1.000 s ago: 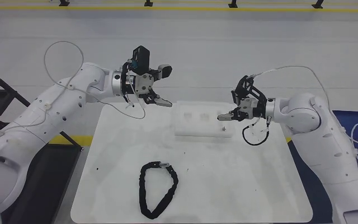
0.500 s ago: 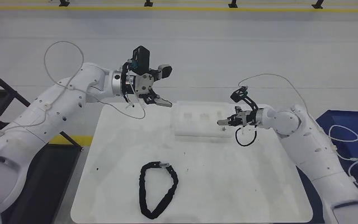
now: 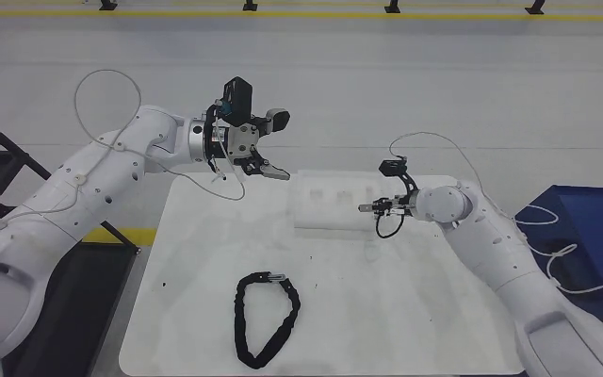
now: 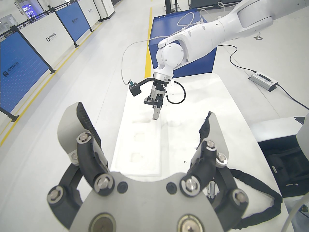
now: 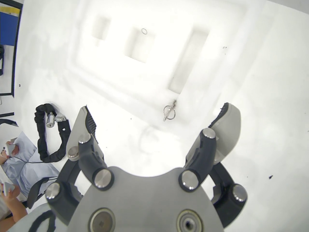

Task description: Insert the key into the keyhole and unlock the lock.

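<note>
Since the key [image 5: 169,113] lay on the rim of the white foam tray [image 5: 224,8], just beside the end of its long slot [image 5: 189,61], the right end effector [image 5: 155,107] hung over it with tips pointing down. Its fingers were spread wide and held nothing. That spread looked meant for a pinch from both sides, as the key and its ring sat roughly between the two fingers.

The chain lock [image 3: 267,319] rested well apart from the tray, on the near part of the worktop [image 3: 424,311]. Its black sleeve curled in a loop, with the metal barrel [image 5: 50,119] at one end. A dark spot on the barrel may have been the keyhole, though I could not tell.

The left end effector [image 3: 280,146] hovered by the far left corner of the worktop, near the tray's end, fully open and empty. It was probably kept clear to leave room, and free to steady the lock later.

The key had not yet been picked up. Thin metal on soft foam could slip from the fingers or be pressed into the foam.
</note>
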Controlling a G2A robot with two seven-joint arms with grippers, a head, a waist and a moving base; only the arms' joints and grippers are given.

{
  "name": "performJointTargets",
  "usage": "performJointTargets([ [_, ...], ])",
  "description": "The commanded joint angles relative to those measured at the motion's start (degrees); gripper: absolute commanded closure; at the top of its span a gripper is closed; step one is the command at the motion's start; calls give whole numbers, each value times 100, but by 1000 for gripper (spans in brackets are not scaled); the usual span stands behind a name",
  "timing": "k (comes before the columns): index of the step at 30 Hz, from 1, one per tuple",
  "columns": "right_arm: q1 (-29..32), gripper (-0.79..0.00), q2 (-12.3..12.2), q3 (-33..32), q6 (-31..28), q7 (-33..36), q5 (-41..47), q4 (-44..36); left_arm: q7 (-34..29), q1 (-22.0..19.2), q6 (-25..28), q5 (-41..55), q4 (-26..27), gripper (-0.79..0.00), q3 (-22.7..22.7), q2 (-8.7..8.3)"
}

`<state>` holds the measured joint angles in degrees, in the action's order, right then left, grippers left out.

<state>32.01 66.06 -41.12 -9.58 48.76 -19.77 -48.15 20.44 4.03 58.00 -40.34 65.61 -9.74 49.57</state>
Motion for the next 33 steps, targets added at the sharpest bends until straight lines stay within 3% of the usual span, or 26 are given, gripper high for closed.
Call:
performJointTargets([
  [1, -43, -785, 84, 97, 264, 19, 7, 97, 0, 0, 0, 1, 0, -785, 0, 0],
  [7, -194, -785, 361, 329, 739, 71, 158, 421, 0, 0, 0, 1, 0, -785, 0, 0],
  [26, -190, -785, 362, 347, 757, 47, 94, 394, 0, 0, 0, 1, 0, -785, 0, 0],
  [33, -187, -785, 418, 639, 1793, 351, -874, -279, 0, 0, 0, 1, 0, -785, 0, 0],
])
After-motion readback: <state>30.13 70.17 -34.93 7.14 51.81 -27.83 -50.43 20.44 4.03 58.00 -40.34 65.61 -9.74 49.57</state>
